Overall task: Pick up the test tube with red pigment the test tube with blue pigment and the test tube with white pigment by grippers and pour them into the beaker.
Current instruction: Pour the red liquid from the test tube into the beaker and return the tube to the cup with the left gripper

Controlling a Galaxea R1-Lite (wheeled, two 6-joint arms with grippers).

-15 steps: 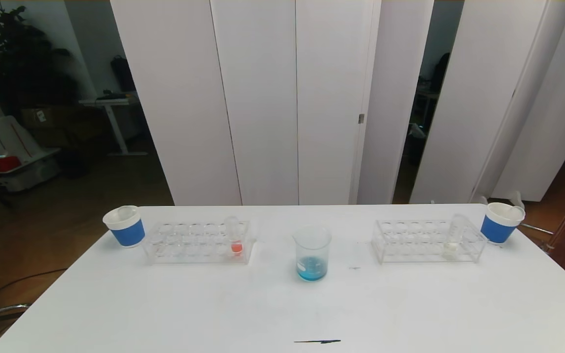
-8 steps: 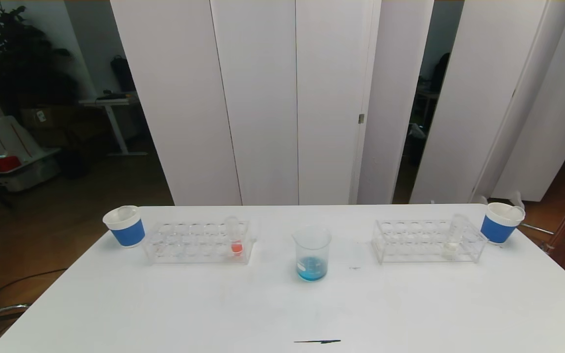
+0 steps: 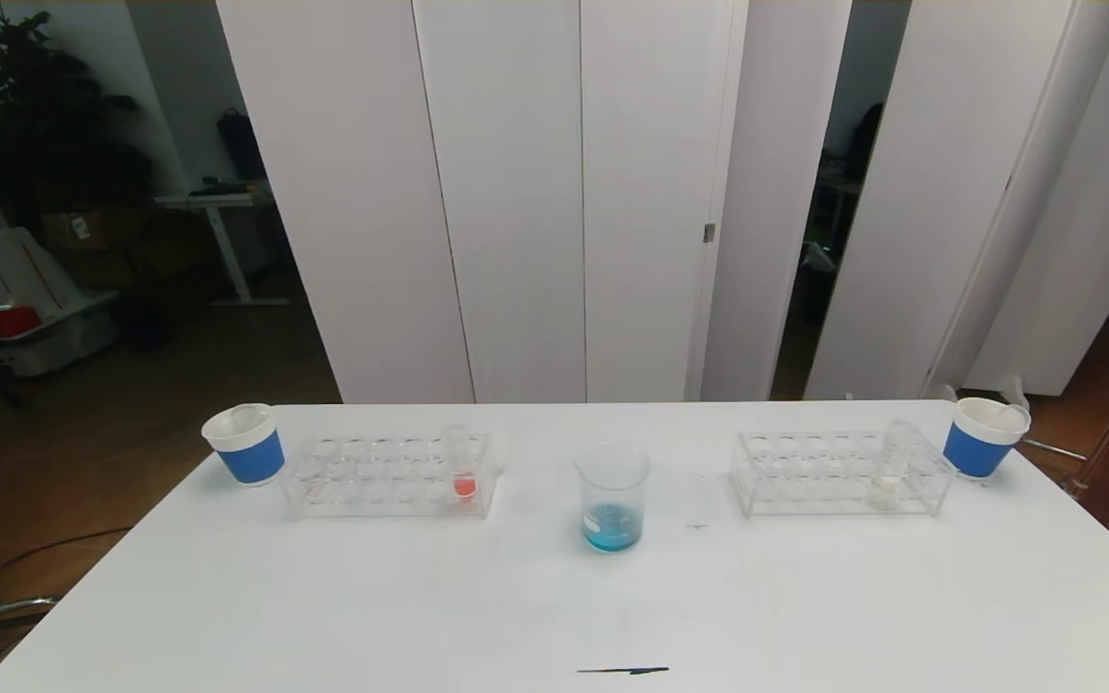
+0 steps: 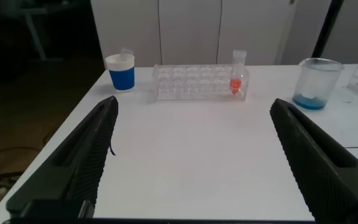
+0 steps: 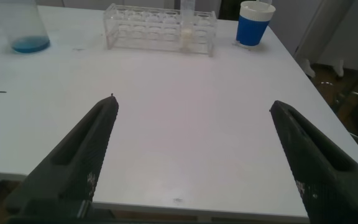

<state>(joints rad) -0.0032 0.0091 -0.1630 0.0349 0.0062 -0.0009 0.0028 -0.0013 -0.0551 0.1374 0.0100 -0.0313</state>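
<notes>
Ahead of my left jaws (image 4: 191, 155), spread wide and empty, nothing has shifted: beaker (image 3: 612, 497) already blue, red tube (image 3: 460, 464) racked. My right jaws (image 5: 194, 155), likewise apart, face the white tube (image 3: 891, 466).

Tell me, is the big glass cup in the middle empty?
No. The beaker stands upright on the table with a shallow layer of blue liquid at its bottom; most of it above that is empty.

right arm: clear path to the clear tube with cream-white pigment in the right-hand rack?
Probably yes. The right gripper is open over bare white table, and the white-pigment tube stands upright at the clear rack's end, nothing between.
</notes>
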